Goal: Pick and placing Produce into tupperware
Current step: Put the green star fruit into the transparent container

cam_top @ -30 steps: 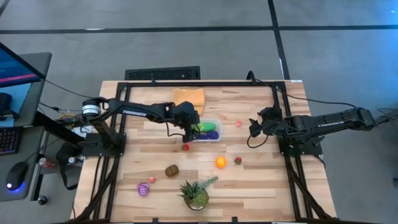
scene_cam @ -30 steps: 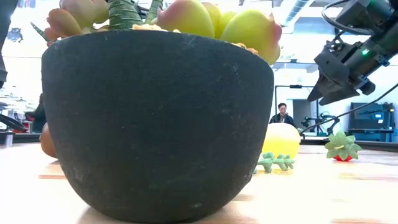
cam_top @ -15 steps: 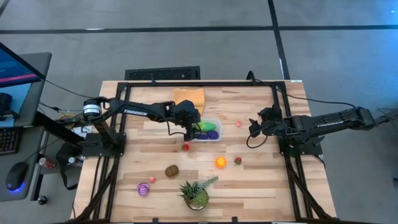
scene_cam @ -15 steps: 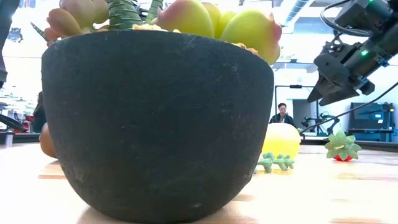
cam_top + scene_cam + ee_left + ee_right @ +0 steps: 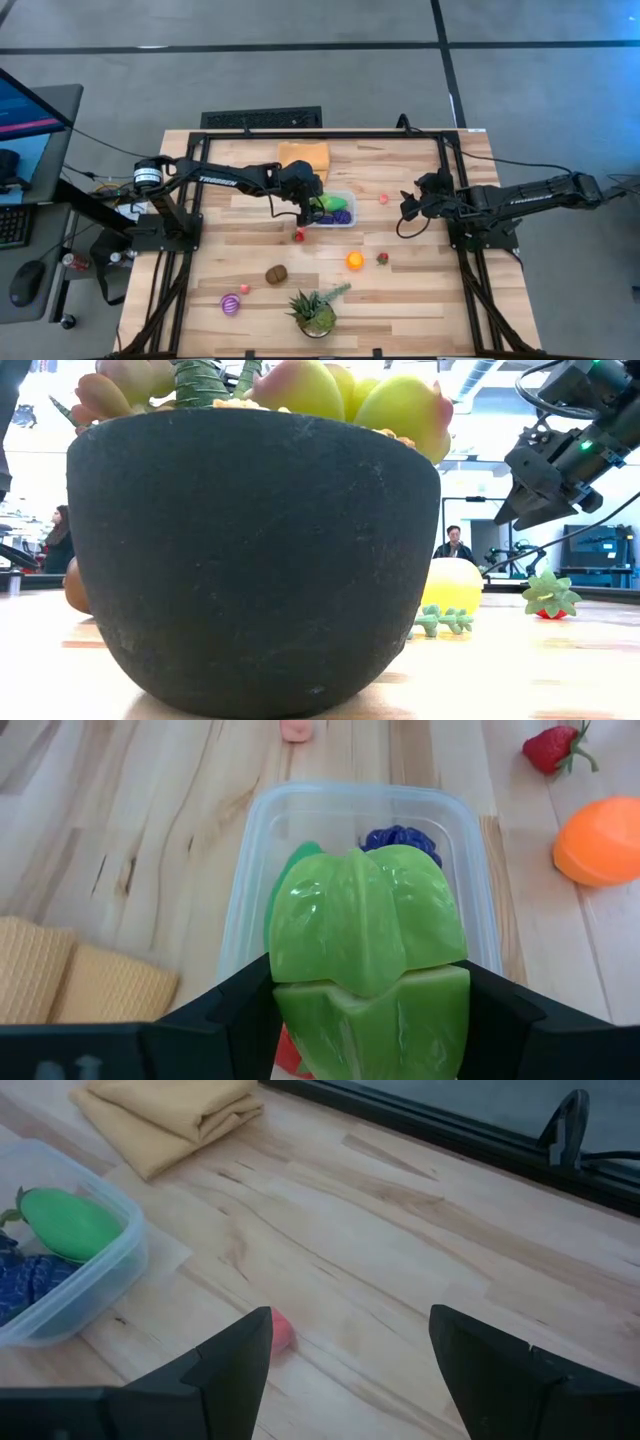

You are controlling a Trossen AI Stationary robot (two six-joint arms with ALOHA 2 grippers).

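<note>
Left tool [image 5: 365, 1010] grips green pepper [image 5: 365, 955] above tupperware [image 5: 255, 870] holding purple produce [image 5: 400, 837].

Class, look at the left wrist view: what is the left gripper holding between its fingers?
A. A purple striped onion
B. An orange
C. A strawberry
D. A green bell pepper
D. In the left wrist view the left gripper is shut on the green bell pepper, held just at the clear tupperware; the orange and the strawberry lie loose on the table beyond it.
</note>
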